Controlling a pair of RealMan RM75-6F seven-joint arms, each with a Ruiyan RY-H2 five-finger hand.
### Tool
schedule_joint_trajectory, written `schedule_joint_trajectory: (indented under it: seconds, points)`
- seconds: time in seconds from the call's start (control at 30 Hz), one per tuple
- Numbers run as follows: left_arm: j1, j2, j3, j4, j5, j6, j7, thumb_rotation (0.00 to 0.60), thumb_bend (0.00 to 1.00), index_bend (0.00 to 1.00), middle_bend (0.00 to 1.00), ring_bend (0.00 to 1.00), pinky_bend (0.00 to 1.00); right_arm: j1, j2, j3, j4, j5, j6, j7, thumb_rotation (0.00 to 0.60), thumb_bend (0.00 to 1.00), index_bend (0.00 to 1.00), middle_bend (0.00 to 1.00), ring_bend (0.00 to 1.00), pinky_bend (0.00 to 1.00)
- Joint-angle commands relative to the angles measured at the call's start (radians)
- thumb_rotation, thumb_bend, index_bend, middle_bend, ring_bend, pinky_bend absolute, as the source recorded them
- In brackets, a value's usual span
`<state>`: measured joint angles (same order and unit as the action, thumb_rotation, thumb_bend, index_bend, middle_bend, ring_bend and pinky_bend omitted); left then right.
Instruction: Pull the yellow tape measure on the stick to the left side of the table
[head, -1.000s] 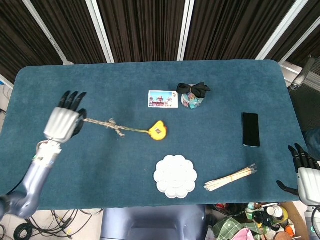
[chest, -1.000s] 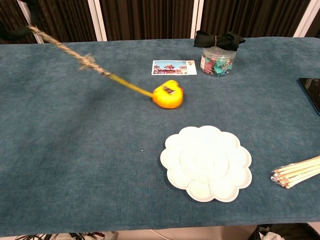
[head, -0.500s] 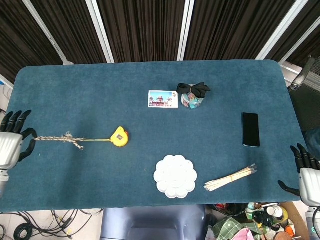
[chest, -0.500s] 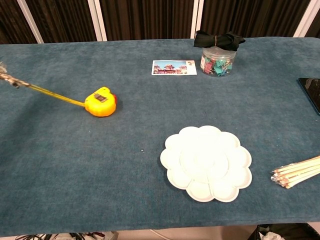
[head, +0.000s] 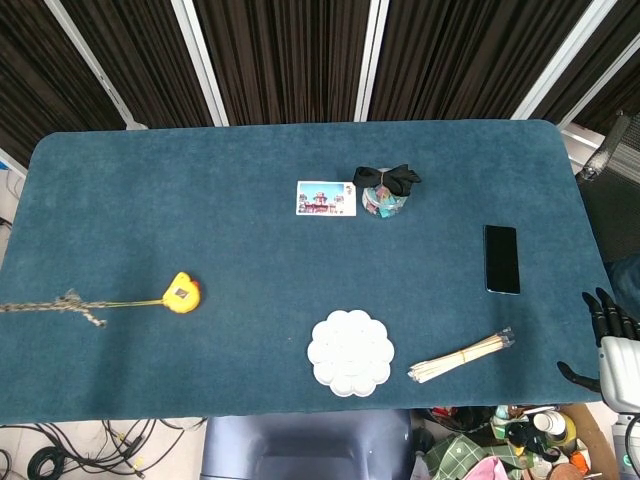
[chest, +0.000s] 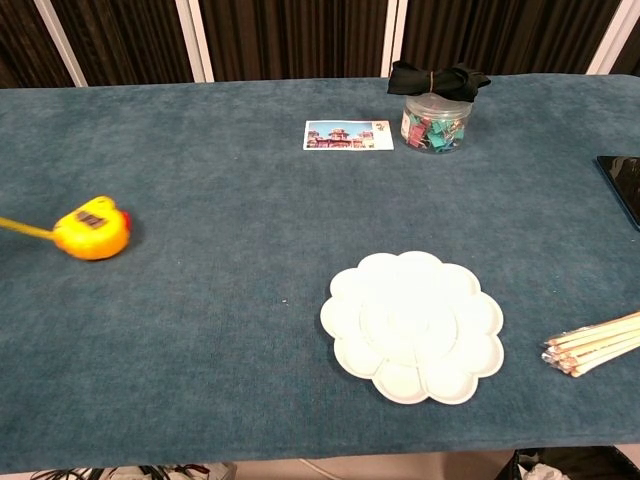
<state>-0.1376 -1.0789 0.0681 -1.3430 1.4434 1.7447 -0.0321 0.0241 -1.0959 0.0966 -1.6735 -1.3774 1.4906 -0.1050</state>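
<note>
The yellow tape measure (head: 182, 294) lies on the blue table at the left side, also seen in the chest view as the tape measure (chest: 92, 231). Its yellow tape runs left to a twine-wrapped stick (head: 55, 304) that reaches the left frame edge. My left hand is outside both views. My right hand (head: 616, 347) hangs beyond the table's right front corner, fingers apart and holding nothing.
A white flower-shaped palette (head: 350, 352) and a bundle of wooden sticks (head: 462, 356) lie near the front edge. A postcard (head: 326, 198), a clip jar with a black bow (head: 386, 196) and a black phone (head: 501, 259) sit further back and right.
The tape measure and stick slid left across the table, from the middle to the left side. My left hand moved out past the left frame edge. The right hand stayed put.
</note>
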Motion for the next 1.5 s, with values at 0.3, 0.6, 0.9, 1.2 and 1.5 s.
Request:
schedule_joint_trajectory:
  seconds: [0.3,0.6,0.9,1.2,1.5]
  points:
    - [0.016,-0.037,-0.031,0.077,0.014,-0.031,-0.063,0.6,0.48,0.6,0.06,0.0,0.0,0.003,-0.003,-0.002,-0.004,-0.003,-0.003,-0.009,0.6,0.05,0.0,0.0,0.09,0.16]
    - [-0.135,-0.035,-0.081,-0.036,0.111,-0.164,0.033,0.6,0.4,0.46,0.03,0.0,0.0,0.003,-0.001,-0.001,-0.005,0.001,-0.007,-0.001,0.6,0.05,0.0,0.0,0.09,0.16]
    - [-0.305,0.018,-0.122,-0.173,0.06,-0.476,0.139,0.6,0.16,0.03,0.0,0.0,0.0,0.003,0.003,0.001,-0.006,0.003,-0.01,0.008,0.6,0.05,0.0,0.0,0.09,0.16]
    - [-0.315,0.011,-0.151,-0.248,-0.002,-0.501,0.213,0.6,0.16,0.04,0.0,0.0,0.0,0.003,0.004,0.002,-0.004,0.003,-0.009,0.011,0.6,0.05,0.0,0.0,0.09,0.16]
    - [-0.16,0.024,-0.105,-0.294,-0.044,-0.365,0.106,0.6,0.16,0.08,0.0,0.0,0.0,0.004,0.005,0.002,-0.002,0.0,-0.009,0.015,0.6,0.05,0.0,0.0,0.09,0.16]
